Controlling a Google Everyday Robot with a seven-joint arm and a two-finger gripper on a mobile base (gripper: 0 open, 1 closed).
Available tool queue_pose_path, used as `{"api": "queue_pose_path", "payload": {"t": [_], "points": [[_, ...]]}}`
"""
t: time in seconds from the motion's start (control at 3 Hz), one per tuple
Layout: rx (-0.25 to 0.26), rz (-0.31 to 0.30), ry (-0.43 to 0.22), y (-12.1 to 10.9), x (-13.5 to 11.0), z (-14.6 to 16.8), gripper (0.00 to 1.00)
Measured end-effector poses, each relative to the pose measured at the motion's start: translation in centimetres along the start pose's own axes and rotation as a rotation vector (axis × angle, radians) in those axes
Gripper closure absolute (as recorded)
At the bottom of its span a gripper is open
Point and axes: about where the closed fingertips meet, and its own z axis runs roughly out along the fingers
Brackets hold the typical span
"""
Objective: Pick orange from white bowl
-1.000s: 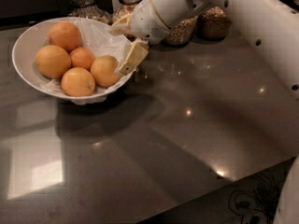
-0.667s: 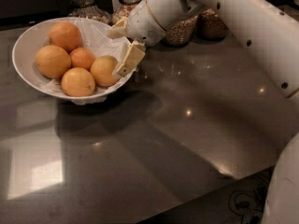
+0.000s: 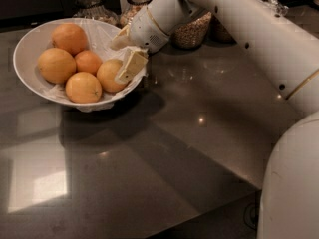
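Observation:
The white bowl [image 3: 25, 49], lined with crinkled film, stands at the back left and holds several oranges. The pale yellow-orange orange [image 3: 108, 76] lies at the bowl's right side. My gripper [image 3: 122, 54] reaches into the bowl from the right, over its right rim. Its fingers are open. The near finger [image 3: 130, 66] lies against the right side of this orange. The far finger [image 3: 119, 39] is above and behind the orange, with a gap to it. A smaller, deeper orange [image 3: 88, 61] sits just left of it.
Glass jars [image 3: 192, 31] with grains stand behind the bowl at the back of the dark glossy counter [image 3: 149, 163]. My white arm [image 3: 249, 34] crosses the right side. The counter's front edge runs diagonally at the lower right.
My gripper has moved down and to the left, deeper into the bowl, and its near finger now rests against the pale orange. The oranges have not moved.

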Motion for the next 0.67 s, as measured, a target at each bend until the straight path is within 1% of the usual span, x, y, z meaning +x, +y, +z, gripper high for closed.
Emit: {"api": "queue_pose_path", "payload": {"t": [0.33, 0.67], "points": [[-0.028, 0.013, 0.023, -0.2, 0.5, 1.4, 0.29], [-0.052, 0.024, 0.045, -0.3, 1.0, 2.7, 0.25]]}}
